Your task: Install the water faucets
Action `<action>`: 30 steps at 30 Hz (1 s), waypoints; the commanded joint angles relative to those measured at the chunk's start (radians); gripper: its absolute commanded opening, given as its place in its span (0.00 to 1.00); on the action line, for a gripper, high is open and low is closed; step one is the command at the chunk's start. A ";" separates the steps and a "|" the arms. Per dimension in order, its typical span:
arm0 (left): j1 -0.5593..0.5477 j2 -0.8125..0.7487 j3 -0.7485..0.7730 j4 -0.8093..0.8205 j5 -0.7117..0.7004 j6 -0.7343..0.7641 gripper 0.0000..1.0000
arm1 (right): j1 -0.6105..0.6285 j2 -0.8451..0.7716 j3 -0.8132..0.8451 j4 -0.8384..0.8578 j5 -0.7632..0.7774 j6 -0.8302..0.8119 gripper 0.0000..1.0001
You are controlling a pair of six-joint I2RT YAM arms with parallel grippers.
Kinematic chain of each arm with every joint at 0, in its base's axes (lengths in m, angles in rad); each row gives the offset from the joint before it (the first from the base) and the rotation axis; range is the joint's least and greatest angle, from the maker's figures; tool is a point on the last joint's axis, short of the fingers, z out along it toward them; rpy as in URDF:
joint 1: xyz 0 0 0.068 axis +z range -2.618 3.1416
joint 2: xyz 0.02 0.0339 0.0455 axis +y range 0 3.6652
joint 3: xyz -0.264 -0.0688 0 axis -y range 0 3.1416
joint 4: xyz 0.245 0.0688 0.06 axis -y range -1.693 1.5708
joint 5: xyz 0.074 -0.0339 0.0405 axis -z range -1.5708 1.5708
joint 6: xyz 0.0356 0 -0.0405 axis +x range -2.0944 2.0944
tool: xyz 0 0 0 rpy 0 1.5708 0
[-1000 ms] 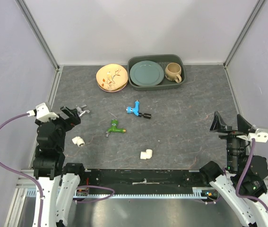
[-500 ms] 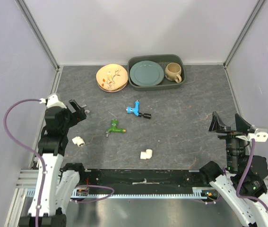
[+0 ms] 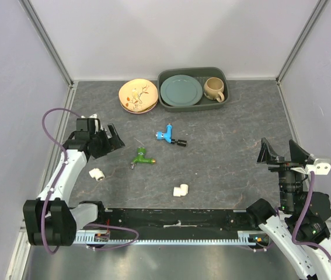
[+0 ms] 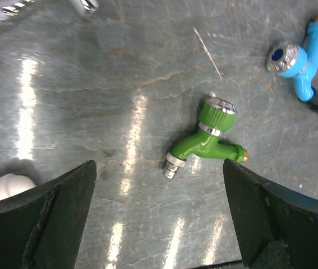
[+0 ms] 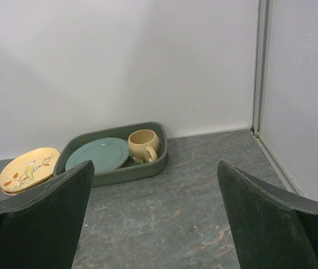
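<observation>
The green faucet lies on the grey table near the middle left; it also shows in the left wrist view, with its metal end toward the camera. The blue faucet with a black end lies just beyond it, and sits at the top right of the left wrist view. My left gripper is open and empty, held above the table a short way left of the green faucet. My right gripper is open and empty, raised at the right side, far from both faucets.
Two white elbow fittings lie near the front, one under the left arm and one at centre. A small grey metal piece lies beyond the left gripper. A patterned plate and a dark tray with a plate and mug stand at the back.
My left arm has swung forward and to the right, carrying its open gripper from the left edge toward the green faucet. The right arm has barely moved.
</observation>
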 commanded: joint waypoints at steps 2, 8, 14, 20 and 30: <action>-0.071 0.068 0.066 -0.012 0.055 -0.042 0.99 | -0.001 -0.011 0.002 0.006 -0.024 0.008 0.98; -0.183 0.159 0.146 -0.067 -0.051 -0.052 0.98 | -0.001 -0.011 0.003 0.003 -0.025 0.011 0.98; -0.344 0.292 0.276 -0.152 -0.157 -0.048 0.98 | -0.001 -0.011 0.000 0.003 -0.021 0.010 0.98; -0.398 0.452 0.382 -0.226 -0.232 0.023 0.95 | -0.001 -0.011 0.003 -0.003 -0.019 0.011 0.98; -0.398 0.618 0.443 -0.219 -0.105 0.070 0.77 | 0.001 -0.010 0.006 -0.009 -0.019 0.011 0.98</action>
